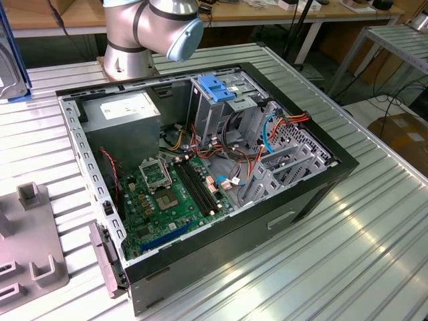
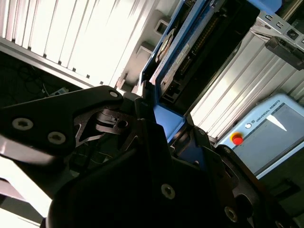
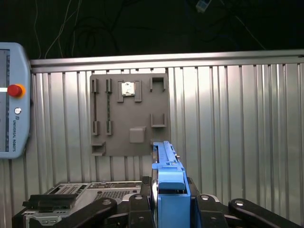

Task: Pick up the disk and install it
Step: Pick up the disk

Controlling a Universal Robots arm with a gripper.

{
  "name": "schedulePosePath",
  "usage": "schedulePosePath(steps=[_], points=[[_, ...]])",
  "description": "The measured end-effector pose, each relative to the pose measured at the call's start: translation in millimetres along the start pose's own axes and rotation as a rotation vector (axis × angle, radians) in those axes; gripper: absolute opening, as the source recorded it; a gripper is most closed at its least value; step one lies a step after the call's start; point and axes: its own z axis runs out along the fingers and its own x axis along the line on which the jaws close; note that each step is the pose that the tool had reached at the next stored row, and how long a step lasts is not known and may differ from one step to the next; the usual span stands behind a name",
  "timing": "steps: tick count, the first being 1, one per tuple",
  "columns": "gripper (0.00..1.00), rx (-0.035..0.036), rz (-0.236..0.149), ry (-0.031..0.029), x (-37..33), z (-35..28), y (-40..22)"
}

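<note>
Exterior view: I see one open computer case (image 1: 200,167) on the ribbed metal table (image 1: 348,254), workbenches (image 1: 267,20) behind. First wrist view: one grey fixture plate (image 3: 128,114), one pendant (image 3: 14,99); my gripper (image 3: 171,206) clamps the single disk (image 3: 170,178) edge-on over that table. Second wrist view: black fingers (image 2: 152,142) pinch its blue rail.

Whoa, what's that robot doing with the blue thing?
The robot arm's gripper is clamped on the disk, a hard drive in a blue frame, and holds it in the air above the ribbed metal table. The open computer case sits on that table, and the disk is not in it yet.
</note>
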Motion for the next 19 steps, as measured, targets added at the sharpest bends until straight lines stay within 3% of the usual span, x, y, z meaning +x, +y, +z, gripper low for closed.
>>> schedulePosePath(steps=[19], points=[[0.37, 0.0, 0.0, 0.0, -0.6, 0.4, -14.5]])
